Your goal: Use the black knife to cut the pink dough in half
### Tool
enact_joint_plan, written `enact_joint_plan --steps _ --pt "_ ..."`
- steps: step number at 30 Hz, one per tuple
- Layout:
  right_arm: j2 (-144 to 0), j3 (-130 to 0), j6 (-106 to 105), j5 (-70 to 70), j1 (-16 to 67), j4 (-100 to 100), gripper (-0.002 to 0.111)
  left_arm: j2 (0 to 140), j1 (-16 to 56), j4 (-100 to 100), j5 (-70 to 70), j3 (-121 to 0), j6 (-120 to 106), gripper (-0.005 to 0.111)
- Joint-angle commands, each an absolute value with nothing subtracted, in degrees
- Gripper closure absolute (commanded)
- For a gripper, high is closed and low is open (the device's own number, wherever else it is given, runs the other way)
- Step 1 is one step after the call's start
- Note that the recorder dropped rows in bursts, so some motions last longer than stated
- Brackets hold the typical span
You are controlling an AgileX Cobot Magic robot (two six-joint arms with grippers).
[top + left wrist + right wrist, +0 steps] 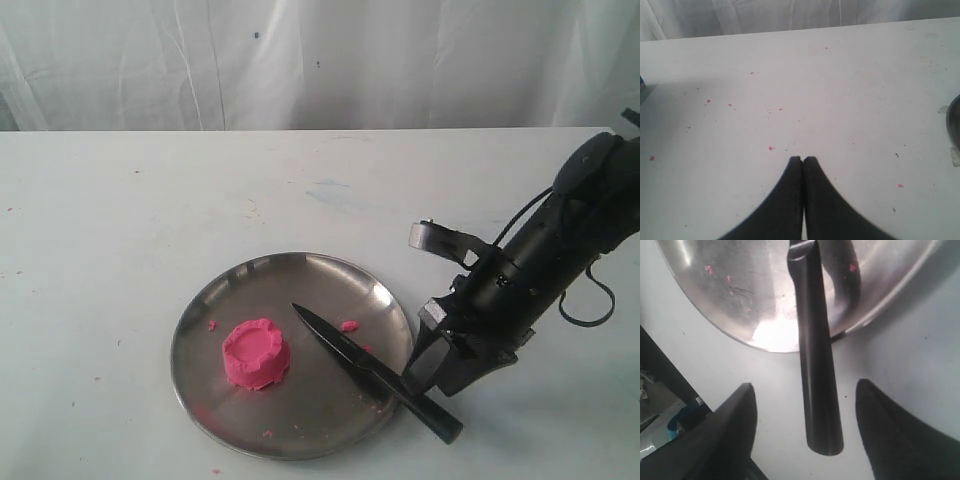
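Pink dough (256, 354): one whole round puck with a dented top, uncut, sitting left of centre on the steel plate (300, 285).

Black knife (375, 372): lies flat, blade on the plate with the tip pointing toward the plate's middle, just beside the dough but not touching it. The handle crosses the plate's rim and sticks out above the white surface (120, 220).

Right claw (435, 385): released, fingers partly open, low over the handle. The wrist view shows the handle (815, 365) lying between the two fingers (740, 410), with a clear gap on either side.

Left claw (803, 160): clenched, tips pressed together, holding nothing, over bare surface dotted with pink specks.

A pink crumb (349, 325) lies on the plate near the blade.
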State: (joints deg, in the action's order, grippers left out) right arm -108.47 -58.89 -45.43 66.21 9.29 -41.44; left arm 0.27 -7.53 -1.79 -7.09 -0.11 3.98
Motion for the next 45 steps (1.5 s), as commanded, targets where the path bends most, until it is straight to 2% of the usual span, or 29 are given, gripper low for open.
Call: enact_joint_plan --steps 1,20,21,24,27,36,45 --pt "-110.0 -59.2 -46.5 65.7 9.0 -41.5 0.053 0.0 -7.3 -1.7 -7.1 0.0 4.0 0.107" --pt "-116.7 -58.5 -52.7 65.9 12.8 -44.8 0.056 0.0 -7.3 -1.7 -7.1 0.0 4.0 0.107" --pt "-116.8 -58.5 -52.7 65.6 12.8 -44.7 0.059 0.0 -7.3 -1.7 -7.1 0.0 4.0 0.107" --pt "-117.4 -58.5 -52.5 65.5 12.8 -43.8 0.086 0.0 -7.3 -1.7 -7.1 0.0 4.0 0.107" --pt "-117.5 -58.5 -52.1 65.5 12.8 -43.8 0.108 0.0 -7.3 -1.7 -7.1 0.0 4.0 0.107" --pt "-115.6 -58.8 -50.7 67.5 12.8 -44.1 0.108 0.0 -7.3 -1.7 -7.1 0.0 4.0 0.107" --pt "-104.4 -58.8 -47.6 67.4 13.2 -43.9 0.108 0.0 -7.3 -1.7 -7.1 0.0 4.0 0.107"
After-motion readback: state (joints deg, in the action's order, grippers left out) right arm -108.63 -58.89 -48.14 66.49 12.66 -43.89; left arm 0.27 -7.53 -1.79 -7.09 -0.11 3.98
